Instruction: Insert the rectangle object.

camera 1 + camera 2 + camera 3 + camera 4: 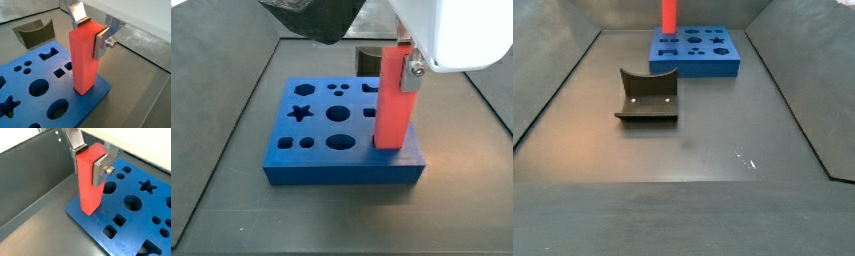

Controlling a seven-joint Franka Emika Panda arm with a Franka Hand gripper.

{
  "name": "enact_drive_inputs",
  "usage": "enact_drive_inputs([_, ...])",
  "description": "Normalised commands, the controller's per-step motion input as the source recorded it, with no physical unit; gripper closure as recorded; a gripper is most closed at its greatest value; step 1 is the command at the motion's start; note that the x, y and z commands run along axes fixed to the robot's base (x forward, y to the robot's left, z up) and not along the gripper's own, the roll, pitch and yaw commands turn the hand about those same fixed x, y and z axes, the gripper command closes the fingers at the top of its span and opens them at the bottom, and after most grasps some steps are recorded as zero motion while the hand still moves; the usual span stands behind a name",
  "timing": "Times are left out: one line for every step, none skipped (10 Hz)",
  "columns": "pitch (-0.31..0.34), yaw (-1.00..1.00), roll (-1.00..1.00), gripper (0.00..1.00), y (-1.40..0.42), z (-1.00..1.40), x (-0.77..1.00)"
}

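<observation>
My gripper [90, 32] is shut on the rectangle object [85, 60], a long red-pink bar held upright by its upper end. Its silver fingers [100, 170] clamp two opposite sides. The bar's lower end meets the top face of the blue block [27, 85] close to one corner. I cannot tell whether it has entered a hole. Both side views show the bar [392, 105] standing upright on the block [338, 165]. In a side view only the bar [668, 14] shows above the block [698, 52]; the gripper is out of frame there.
The blue block has several shaped holes, among them a star [301, 112] and circles. A dark grey curved fixture [647, 95] stands on the floor apart from the block and also shows in a wrist view [35, 32]. Grey tray walls [33, 173] ring the floor.
</observation>
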Motion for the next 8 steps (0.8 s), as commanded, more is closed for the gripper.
enact_drive_inputs([-0.006,-0.07,0.0,1.0,0.0,-0.31,0.0])
enact_drive_inputs([-0.026,-0.11,0.0,1.0,0.0,-0.33,-0.03])
enact_drive_inputs([-0.026,-0.09,0.0,1.0,0.0,-0.29,-0.03])
enact_drive_inputs([-0.036,-0.06,-0.02,1.0,0.0,-0.29,0.0])
enact_drive_inputs([-0.036,-0.03,-0.02,1.0,0.0,-0.31,0.0])
enact_drive_inputs([-0.033,-0.04,-0.02,1.0,0.0,-0.34,0.0])
enact_drive_inputs([-0.019,-0.09,0.0,1.0,0.0,-0.39,-0.02])
enact_drive_inputs([-0.04,-0.07,-0.01,1.0,0.0,-0.41,0.0])
